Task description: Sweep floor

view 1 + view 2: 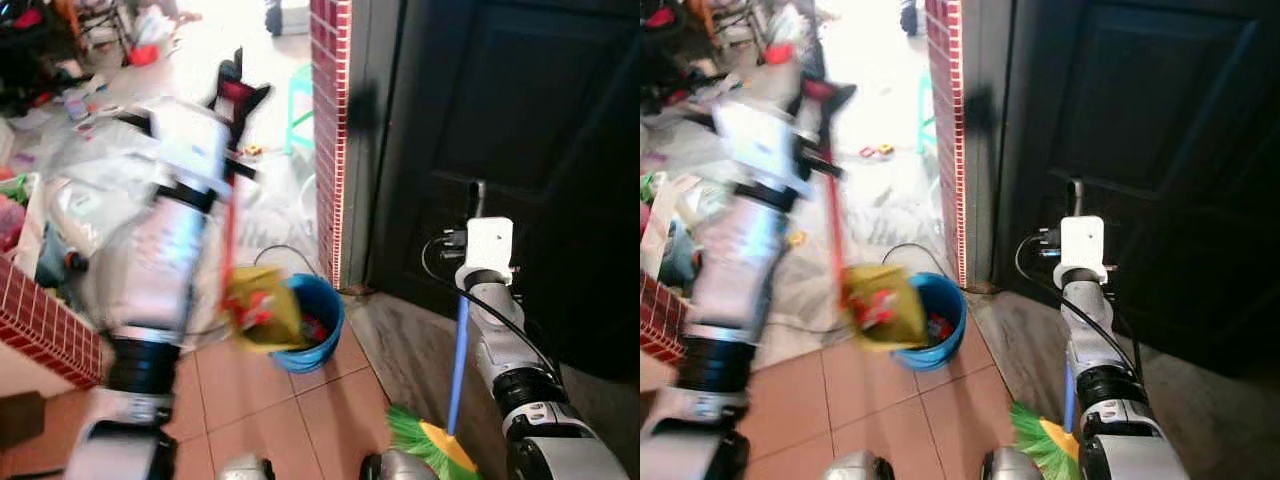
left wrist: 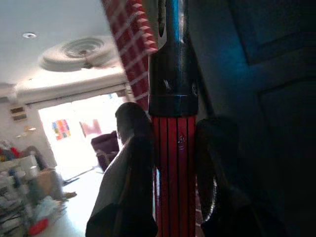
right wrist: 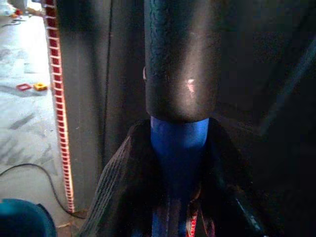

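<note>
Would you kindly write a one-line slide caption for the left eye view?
Left gripper tips a yellow dustpan over the blue bucket; right gripper holds the blue-handled broom.

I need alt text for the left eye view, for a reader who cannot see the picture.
The robot's left gripper holds a red-handled yellow dustpan over a blue plastic bucket on the tiled floor. Its right gripper holds a blue-handled broom with green bristles, beside a dark door and a red brick pillar.

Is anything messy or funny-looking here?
Yes. The yellow dustpan hangs tilted over the blue bucket, with colourful rubbish showing inside the bucket. A black cable trails loose across the floor behind it. Small toy bits lie scattered further back.
</note>
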`<state>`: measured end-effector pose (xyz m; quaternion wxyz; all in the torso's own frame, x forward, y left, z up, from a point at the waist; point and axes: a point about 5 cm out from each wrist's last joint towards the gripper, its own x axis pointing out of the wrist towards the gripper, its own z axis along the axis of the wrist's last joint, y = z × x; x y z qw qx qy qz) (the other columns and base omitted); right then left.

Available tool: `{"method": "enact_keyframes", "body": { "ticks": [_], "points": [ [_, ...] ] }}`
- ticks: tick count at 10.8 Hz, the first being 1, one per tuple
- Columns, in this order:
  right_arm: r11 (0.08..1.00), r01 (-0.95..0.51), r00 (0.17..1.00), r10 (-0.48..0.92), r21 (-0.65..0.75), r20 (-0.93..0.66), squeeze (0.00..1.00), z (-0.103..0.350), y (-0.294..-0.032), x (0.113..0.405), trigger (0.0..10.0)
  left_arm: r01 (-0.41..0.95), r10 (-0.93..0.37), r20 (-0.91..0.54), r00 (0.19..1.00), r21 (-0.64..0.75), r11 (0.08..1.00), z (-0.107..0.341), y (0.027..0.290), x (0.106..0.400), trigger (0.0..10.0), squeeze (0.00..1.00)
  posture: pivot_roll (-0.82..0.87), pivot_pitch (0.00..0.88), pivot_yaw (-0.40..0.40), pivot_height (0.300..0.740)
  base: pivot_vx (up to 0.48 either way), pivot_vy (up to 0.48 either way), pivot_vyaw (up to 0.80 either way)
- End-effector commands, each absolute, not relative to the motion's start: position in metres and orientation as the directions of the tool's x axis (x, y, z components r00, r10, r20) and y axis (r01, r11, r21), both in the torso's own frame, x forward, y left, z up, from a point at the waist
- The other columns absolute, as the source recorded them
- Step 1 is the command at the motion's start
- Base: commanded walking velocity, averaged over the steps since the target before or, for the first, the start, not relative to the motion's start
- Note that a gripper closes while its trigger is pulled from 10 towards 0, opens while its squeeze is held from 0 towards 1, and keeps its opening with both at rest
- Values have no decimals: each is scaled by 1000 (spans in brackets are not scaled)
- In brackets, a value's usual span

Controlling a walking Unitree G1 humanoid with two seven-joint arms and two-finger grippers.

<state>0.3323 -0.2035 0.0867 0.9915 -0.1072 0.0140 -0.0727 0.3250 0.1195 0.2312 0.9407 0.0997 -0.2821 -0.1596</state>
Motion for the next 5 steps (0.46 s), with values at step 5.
{"method": "enact_keyframes", "body": {
  "ticks": [5],
  "points": [
    [973,131,991,-128,-191,31,0,95,-199,335,10000,576,-857,266,440,648,497,210,38,298,10000,0,-58,0,37,740,0,0,0]
  ]
}}
